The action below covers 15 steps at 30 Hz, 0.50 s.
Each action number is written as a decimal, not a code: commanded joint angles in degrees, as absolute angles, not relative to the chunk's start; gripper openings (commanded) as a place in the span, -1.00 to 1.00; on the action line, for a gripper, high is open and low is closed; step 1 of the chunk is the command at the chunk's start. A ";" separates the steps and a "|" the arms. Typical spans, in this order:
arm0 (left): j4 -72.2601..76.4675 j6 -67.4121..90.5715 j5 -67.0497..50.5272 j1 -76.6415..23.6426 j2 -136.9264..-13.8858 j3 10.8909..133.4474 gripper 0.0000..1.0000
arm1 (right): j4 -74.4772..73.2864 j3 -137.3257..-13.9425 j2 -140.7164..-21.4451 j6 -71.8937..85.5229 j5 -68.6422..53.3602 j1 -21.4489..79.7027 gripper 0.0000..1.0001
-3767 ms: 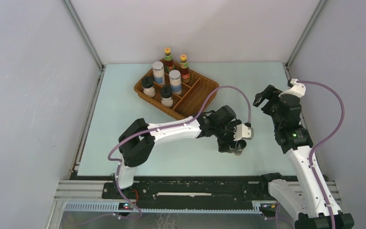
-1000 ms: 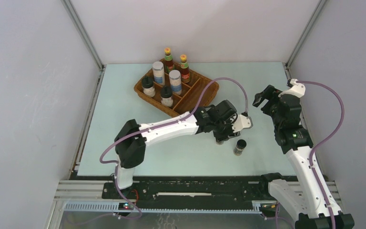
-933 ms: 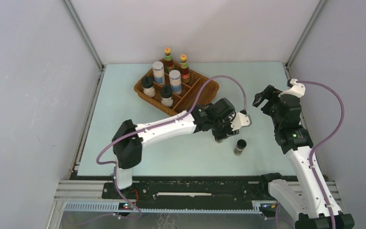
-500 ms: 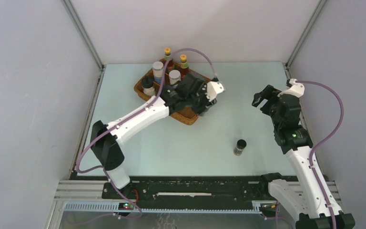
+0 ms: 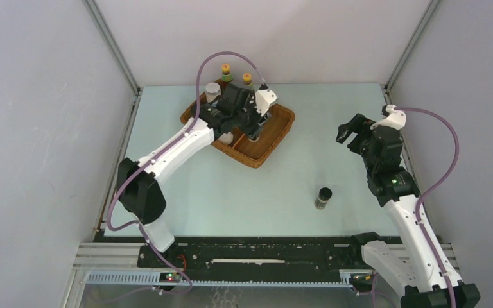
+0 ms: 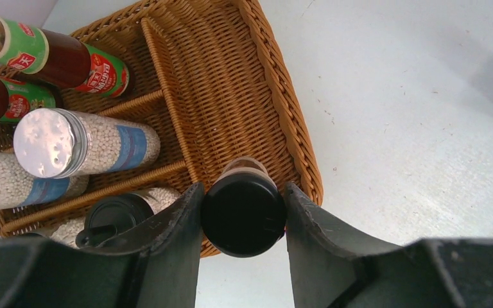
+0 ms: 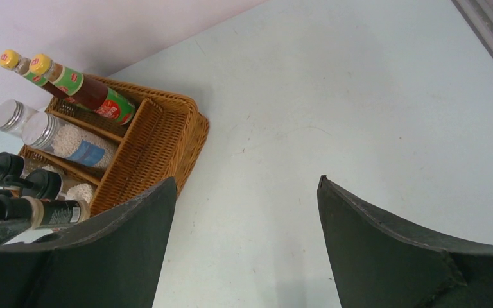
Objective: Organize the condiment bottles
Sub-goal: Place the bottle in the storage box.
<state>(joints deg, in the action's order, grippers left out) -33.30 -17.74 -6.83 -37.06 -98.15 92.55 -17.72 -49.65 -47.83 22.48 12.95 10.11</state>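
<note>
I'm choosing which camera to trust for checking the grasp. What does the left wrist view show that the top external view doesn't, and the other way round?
Only the left wrist view: a black-capped vial clamped in the left gripper at the edge of the wicker tray, plus the bottle labels.
Only the top external view: a second vial standing alone on the table, and the right gripper, open and off to the side.
Both: the tray and the two sauce bottles.
</note>
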 commanded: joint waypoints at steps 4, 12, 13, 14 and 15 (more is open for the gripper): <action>-26.92 -14.98 -11.14 -34.66 -99.66 88.89 -1.00 | -16.23 -49.48 -48.65 22.63 15.05 12.21 0.77; -23.78 -13.59 -13.46 -32.91 -102.12 87.44 -1.00 | -16.19 -49.48 -49.81 22.51 16.60 14.02 0.77; -23.28 -13.42 -13.53 -32.76 -102.39 87.25 -1.00 | -16.17 -49.48 -49.94 22.49 16.73 14.24 0.77; -22.84 -13.32 -13.65 -32.58 -102.66 87.15 -1.00 | -16.18 -49.48 -50.06 22.41 16.91 14.44 0.77; -22.49 -13.23 -13.95 -32.37 -103.00 87.15 -1.00 | -16.17 -49.48 -50.21 22.34 17.07 14.69 0.77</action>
<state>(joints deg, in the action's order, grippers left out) -27.00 -14.83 -11.51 -33.28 -102.67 88.05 -17.74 -49.65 -49.84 22.46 15.09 13.65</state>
